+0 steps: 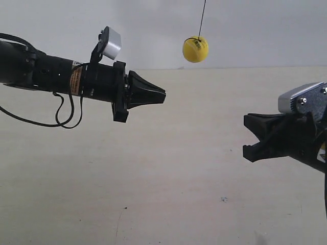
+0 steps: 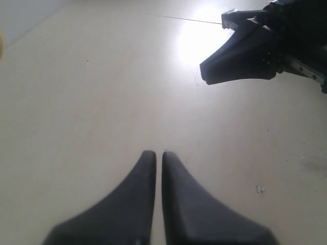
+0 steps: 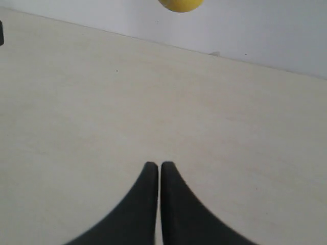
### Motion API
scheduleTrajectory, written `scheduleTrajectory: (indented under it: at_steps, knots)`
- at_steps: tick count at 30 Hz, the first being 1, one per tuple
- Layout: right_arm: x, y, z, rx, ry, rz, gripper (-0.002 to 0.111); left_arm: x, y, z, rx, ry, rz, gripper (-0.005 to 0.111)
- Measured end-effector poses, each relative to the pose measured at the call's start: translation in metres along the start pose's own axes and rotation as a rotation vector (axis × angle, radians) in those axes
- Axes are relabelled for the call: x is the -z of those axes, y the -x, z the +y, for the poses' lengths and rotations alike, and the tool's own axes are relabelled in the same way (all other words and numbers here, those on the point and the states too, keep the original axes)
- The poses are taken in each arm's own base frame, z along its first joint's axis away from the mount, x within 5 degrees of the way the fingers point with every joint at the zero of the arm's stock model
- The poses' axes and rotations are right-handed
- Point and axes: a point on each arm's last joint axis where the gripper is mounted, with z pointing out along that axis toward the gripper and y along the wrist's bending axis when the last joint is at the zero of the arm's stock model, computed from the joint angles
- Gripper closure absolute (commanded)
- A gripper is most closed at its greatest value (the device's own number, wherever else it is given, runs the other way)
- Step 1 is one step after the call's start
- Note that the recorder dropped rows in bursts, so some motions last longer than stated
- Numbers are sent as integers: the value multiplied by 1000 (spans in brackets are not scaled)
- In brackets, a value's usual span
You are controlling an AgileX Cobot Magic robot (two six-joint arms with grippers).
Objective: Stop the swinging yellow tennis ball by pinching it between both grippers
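Observation:
The yellow tennis ball (image 1: pixel 195 49) hangs in the air on a thin dark string (image 1: pixel 202 18); its underside shows in the right wrist view (image 3: pixel 180 5). My left gripper (image 1: pixel 164 95) is the arm at the exterior view's left. It points toward the ball from below and to its left, apart from it, jaws shut on nothing (image 2: pixel 159 153). My right gripper (image 1: pixel 246 137) sits lower at the exterior view's right, well below the ball, jaws shut and empty (image 3: pixel 159 164). The right arm's black end (image 2: pixel 255 46) shows in the left wrist view.
A pale wooden tabletop (image 1: pixel 168 194) lies under both arms, and a plain white wall (image 1: pixel 265 30) stands behind. A loose black cable (image 1: pixel 61 115) droops under the left arm. A grey-white camera box (image 1: pixel 111 43) sits on top of that arm.

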Motion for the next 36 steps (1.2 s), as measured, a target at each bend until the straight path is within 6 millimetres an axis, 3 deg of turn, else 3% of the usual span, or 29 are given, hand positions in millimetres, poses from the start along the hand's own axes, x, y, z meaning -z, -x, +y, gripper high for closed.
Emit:
scheduleTrajectory:
  at_steps: [8,14,26,36]
  knots:
    - [-11,11,-5,50,12,-14,108,-1,-1,2,-2,21,18,102]
    - [-15,5,-1,66,66,22,108,-2,-1,-1,-1,-2,19,102]
    - [-25,0,9,57,235,21,108,-33,9,-27,-48,-108,29,102]
    - [-25,2,11,62,259,3,108,-37,8,-29,-63,-105,50,102]
